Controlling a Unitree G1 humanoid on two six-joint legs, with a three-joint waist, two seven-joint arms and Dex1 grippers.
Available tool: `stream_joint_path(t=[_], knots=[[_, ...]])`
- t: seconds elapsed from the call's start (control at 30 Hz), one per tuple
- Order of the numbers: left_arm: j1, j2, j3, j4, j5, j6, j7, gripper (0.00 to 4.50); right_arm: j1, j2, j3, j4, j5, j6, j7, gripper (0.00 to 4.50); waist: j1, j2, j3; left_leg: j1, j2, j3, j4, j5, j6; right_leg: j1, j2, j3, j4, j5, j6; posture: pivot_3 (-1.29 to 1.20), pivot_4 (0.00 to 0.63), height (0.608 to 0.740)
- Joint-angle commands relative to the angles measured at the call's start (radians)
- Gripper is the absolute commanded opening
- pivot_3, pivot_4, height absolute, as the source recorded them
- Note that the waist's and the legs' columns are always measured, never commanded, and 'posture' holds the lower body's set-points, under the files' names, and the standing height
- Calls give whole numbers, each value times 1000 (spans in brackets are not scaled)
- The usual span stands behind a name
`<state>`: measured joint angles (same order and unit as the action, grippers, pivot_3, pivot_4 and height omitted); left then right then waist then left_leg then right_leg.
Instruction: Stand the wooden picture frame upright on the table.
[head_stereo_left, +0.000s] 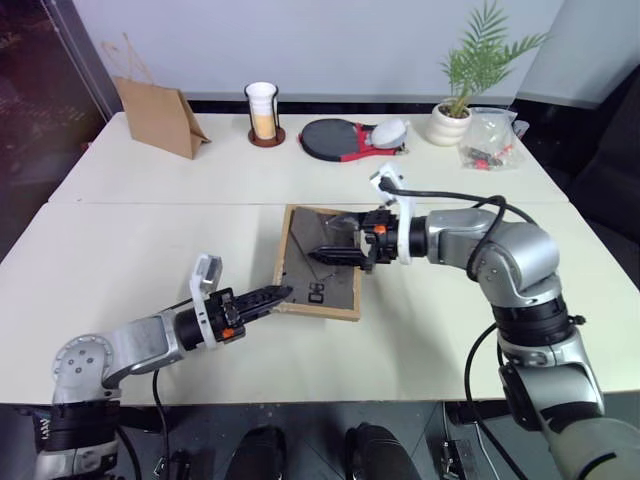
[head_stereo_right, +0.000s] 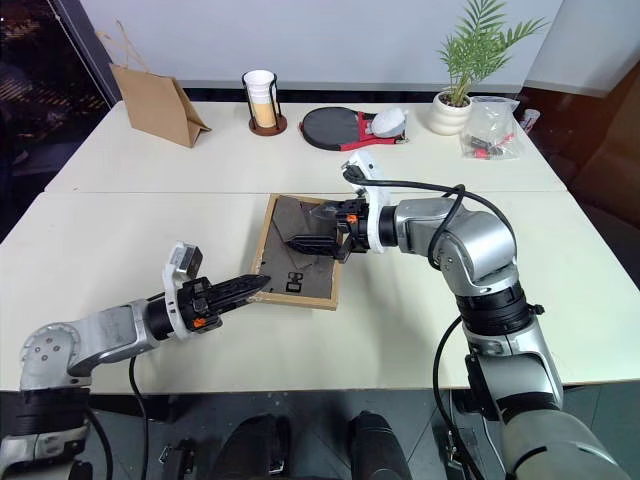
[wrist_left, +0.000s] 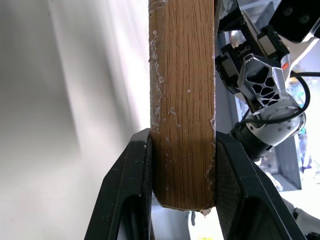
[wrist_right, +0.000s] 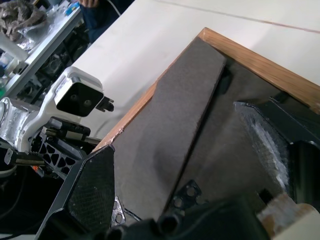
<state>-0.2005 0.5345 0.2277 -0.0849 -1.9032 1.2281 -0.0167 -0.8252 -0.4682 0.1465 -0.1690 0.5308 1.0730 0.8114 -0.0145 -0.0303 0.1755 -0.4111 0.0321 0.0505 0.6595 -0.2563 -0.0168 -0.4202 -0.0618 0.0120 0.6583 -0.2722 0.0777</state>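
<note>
The wooden picture frame (head_stereo_left: 318, 262) shows its dark back, seemingly tilted.

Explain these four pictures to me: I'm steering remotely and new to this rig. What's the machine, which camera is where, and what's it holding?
A two-armed humanoid robot stands at a cream table. Two pictures come from its head, looking down; the other two from a camera on each wrist. The left gripper has its jaws shut on the wooden picture frame, pinching the wood edge, as the left wrist view shows close up. The frame's dark back faces up. The right gripper hangs open over that back, holding nothing. At the table's far side: a paper bag, cups in a holder, a paddle, a potted plant.
</note>
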Motion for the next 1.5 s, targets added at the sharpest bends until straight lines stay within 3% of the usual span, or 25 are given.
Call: stream_joint_path(t=[0.03,0.27,0.53,0.67,0.73,0.83,0.93,1.0,1.13,1.33,1.5], knots=[[2,14,-14,-59,-65,-56,-12,1020,-25,20,-2,-24,27,-11,10,4473,0,0,0,0,0,0,0,0,0,0,0,0,0,0,0,0,150,740],[24,32,-47,-53,-69,-115,-8,1020,-27,12,-49,-109,94,37,-8,4473,0,0,0,0,0,0,-6,0,0,0,0,0,-5,0,0,0,150,740],[32,53,-53,-25,-45,-131,-41,1020,-36,16,-237,-179,256,191,-90,4473,0,0,0,0,0,1,-10,0,0,0,0,-1,-10,0,0,0,150,740],[20,56,-58,-21,-49,-135,-45,1020,-8,-31,-224,-204,243,184,-115,4473,-1,0,0,0,0,1,-11,0,0,-1,0,0,-10,0,0,0,150,740],[16,57,-57,-24,-60,-139,-43,1020,1,-105,-177,-204,147,70,-103,4473,-1,0,0,0,0,2,-11,0,0,-1,0,0,-10,0,0,0,150,740],[17,61,-53,-30,-69,-139,-42,1020,36,-250,-56,-177,-102,-271,-49,4473,3,0,0,-1,-1,2,-11,0,0,0,0,0,-12,0,0,0,150,740],[26,58,-39,-49,-69,-127,-57,1020,85,-373,71,-27,-439,-812,-53,4473,1,0,0,-1,-2,3,-11,0,1,0,1,0,-13,0,0,0,150,740],[33,58,-36,-56,-69,-123,-62,1020,101,-398,134,99,-626,-1152,-131,4473,-1,0,0,-1,-2,5,-10,0,1,0,4,0,-13,0,0,0,150,740],[32,50,-38,-61,-69,-123,-67,1020,84,-352,211,318,-902,-1606,-351,4473,-9,0,0,1,-1,7,-10,0,0,-1,8,3,-12,1,3,0,150,740],[25,42,-42,-69,-69,-123,-64,1020,35,-271,268,516,-1187,-1878,-642,4473,-3,0,0,1,1,6,-10,5,-8,-2,11,6,-10,1,3,0,150,740],[34,46,-40,-76,-69,-120,-66,1020,-13,-216,280,595,-1288,-1943,-747,4473,-3,0,0,1,2,6,-10,5,-9,-2,11,6,-9,1,3,0,150,740]])
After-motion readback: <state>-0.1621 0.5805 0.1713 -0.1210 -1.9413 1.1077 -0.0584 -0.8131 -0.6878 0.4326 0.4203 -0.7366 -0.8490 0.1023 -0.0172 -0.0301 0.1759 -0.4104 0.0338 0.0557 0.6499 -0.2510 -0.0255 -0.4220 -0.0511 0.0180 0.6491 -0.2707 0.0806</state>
